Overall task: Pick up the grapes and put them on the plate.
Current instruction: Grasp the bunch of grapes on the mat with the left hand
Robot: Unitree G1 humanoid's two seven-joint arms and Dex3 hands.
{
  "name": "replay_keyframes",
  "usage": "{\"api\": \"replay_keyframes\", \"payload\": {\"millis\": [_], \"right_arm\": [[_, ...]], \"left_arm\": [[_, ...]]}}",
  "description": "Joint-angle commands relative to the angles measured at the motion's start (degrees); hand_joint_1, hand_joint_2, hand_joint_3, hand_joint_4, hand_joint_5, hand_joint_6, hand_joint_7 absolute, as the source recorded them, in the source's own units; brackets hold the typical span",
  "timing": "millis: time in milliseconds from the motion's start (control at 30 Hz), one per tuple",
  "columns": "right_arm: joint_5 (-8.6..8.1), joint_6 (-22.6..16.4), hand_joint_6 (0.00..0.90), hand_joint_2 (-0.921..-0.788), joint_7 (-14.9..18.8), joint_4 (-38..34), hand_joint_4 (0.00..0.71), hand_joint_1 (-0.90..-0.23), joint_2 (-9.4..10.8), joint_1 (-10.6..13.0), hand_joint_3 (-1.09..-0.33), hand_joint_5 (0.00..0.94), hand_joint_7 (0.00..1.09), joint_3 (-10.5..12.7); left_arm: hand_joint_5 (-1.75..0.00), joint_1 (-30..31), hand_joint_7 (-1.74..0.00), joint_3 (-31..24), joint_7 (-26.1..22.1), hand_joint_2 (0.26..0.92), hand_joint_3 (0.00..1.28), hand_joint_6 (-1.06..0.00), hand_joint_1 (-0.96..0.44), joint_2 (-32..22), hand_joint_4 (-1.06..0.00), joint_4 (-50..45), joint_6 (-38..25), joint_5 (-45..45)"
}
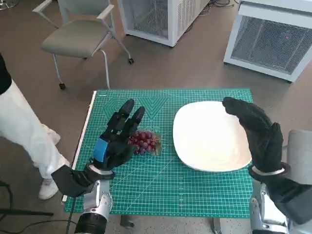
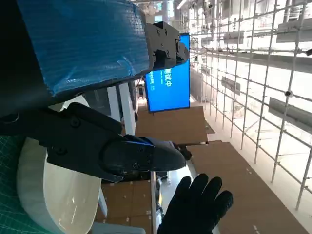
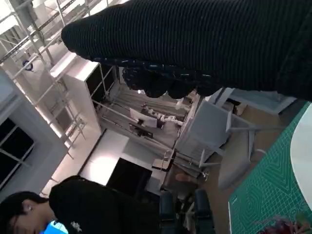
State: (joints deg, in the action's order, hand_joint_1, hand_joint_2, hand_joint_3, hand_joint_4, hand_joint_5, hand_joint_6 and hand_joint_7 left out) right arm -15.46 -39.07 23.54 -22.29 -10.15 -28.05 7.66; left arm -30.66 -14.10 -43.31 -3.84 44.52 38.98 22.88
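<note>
A bunch of dark red grapes (image 1: 144, 142) lies on the green cutting mat (image 1: 195, 190), just left of the white oval plate (image 1: 204, 136). My left hand (image 1: 117, 139) hovers at the grapes' left side with its fingers spread and holds nothing. My gloved right hand (image 1: 256, 131) stands open above the plate's right rim, fingers stretched out. In the left wrist view the blue-taped hand (image 2: 83, 44) fills the picture, with the plate (image 2: 58, 195) and the right glove (image 2: 197, 207) beyond it. The right wrist view shows the glove (image 3: 195, 44), the plate's edge (image 3: 303, 161) and the grapes (image 3: 282, 226).
A person's leg in white trousers (image 1: 24, 131) stands close to the table's left side, and a person (image 3: 73, 209) shows in the right wrist view. A grey chair (image 1: 78, 36) and white cabinets (image 1: 161, 17) (image 1: 273, 39) stand behind the table.
</note>
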Motion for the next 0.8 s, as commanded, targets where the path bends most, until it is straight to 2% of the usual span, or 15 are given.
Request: {"api": "replay_keyframes", "payload": {"millis": [33, 167, 300, 400, 500, 567, 633, 700, 800], "right_arm": [[0.11, 0.11, -0.001, -0.921, 0.63, -0.29, 0.336, -0.604, -0.21, 0.71, -0.745, 0.001, 0.71, -0.03], [-0.2, 0.18, -0.001, -0.921, 0.88, -0.42, 0.335, -0.604, -0.17, 0.66, -0.746, 0.001, 0.71, 0.01], [-0.21, 0.33, -0.001, -0.921, 0.85, -0.38, 0.334, -0.601, -0.06, 0.67, -0.747, 0.0, 0.71, 0.05], [-0.32, 0.46, -0.001, -0.921, 0.91, -0.31, 0.334, -0.6, 0.02, 0.73, -0.748, 0.0, 0.71, 0.02], [-0.43, 0.54, -0.001, -0.921, 1.02, -0.21, 0.334, -0.6, 0.06, 0.82, -0.748, 0.0, 0.71, -0.04], [-0.41, 0.54, -0.001, -0.921, 1.04, -0.17, 0.334, -0.6, 0.06, 0.86, -0.748, 0.0, 0.71, -0.07], [-0.38, 0.56, -0.001, -0.921, 1.03, -0.13, 0.333, -0.599, 0.06, 0.9, -0.748, 0.0, 0.71, -0.09], [-0.33, 0.59, -0.001, -0.921, 0.97, -0.09, 0.333, -0.599, 0.06, 0.92, -0.748, 0.0, 0.71, -0.09], [-0.21, 0.61, -0.001, -0.921, 0.85, 0.01, 0.333, -0.599, 0.06, 0.98, -0.748, 0.0, 0.71, -0.09]], "left_arm": [[0.0, 0.68, -0.12, -0.04, -0.07, 0.921, 0.22, -0.22, -0.53, 0.06, -0.23, -0.78, 0.69, 0.37], [0.0, 0.72, -0.11, -0.01, 1.11, 0.921, 0.22, -0.22, -0.55, -0.59, -0.23, -0.96, 1.85, -0.85], [0.0, 0.74, -0.1, 0.21, 5.16, 0.921, 0.21, -0.22, -0.59, -2.01, -0.22, -0.98, 5.31, -4.91], [0.0, 0.99, -0.09, 1.08, 11.87, 0.921, 0.21, -0.21, -0.61, -3.9, -0.2, -0.91, 9.37, -12.95], [0.0, 1.98, -0.06, 2.67, 22.7, 0.921, 0.23, -0.17, -0.63, -7.19, -0.14, -2.88, 11.45, -27.08], [0.0, 3.33, -0.04, 4.01, 30.32, 0.921, 0.24, -0.14, -0.65, -9.81, -0.09, -6.77, 9.39, -37.93], [0.0, 4.71, -0.02, 5.32, 35.74, 0.921, 0.25, -0.11, -0.68, -11.96, -0.05, -11.16, 5.9, -46.55], [0.0, 5.75, -0.01, 6.45, 39.01, 0.921, 0.24, -0.08, -0.7, -13.47, -0.02, -14.69, 2.51, -52.39], [0.0, 6.84, -0.01, 7.73, 41.41, 0.921, 0.19, -0.04, -0.73, -14.72, -0.01, -18.42, -2.06, -57.55]]}}
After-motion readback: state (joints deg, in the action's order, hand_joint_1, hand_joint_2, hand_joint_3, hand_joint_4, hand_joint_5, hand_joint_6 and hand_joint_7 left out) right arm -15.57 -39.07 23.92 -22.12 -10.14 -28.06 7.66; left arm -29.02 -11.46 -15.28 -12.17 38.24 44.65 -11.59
